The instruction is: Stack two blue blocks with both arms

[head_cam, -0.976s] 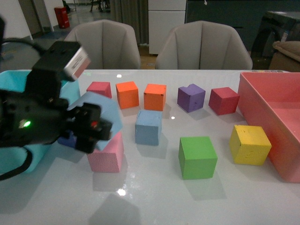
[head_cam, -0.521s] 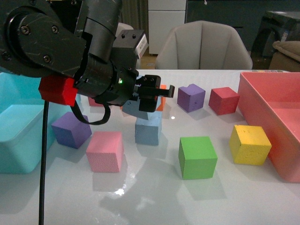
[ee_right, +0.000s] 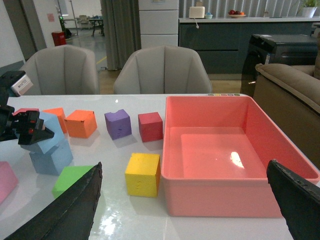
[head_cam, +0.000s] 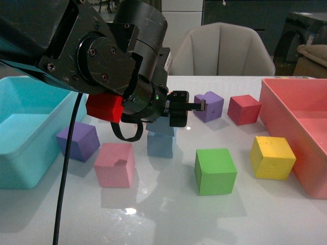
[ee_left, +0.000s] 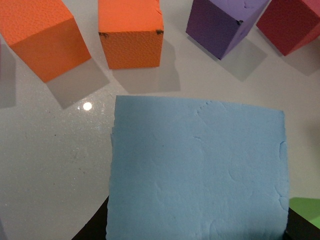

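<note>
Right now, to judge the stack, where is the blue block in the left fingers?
Front view, left of centre: the held blue block hangs in the left fingers over the other blue block, between the pink cube and green cube.

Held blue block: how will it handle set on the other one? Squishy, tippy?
Held blue block has pitted, dented matte faces, so probably soft, light foam that gives under squeeze, not slippery. In the right wrist view it sits tilted over the lower blue block; released so, it may tip off.

White table — foam cubes (scattered), turquoise bin, pink bin.
</note>
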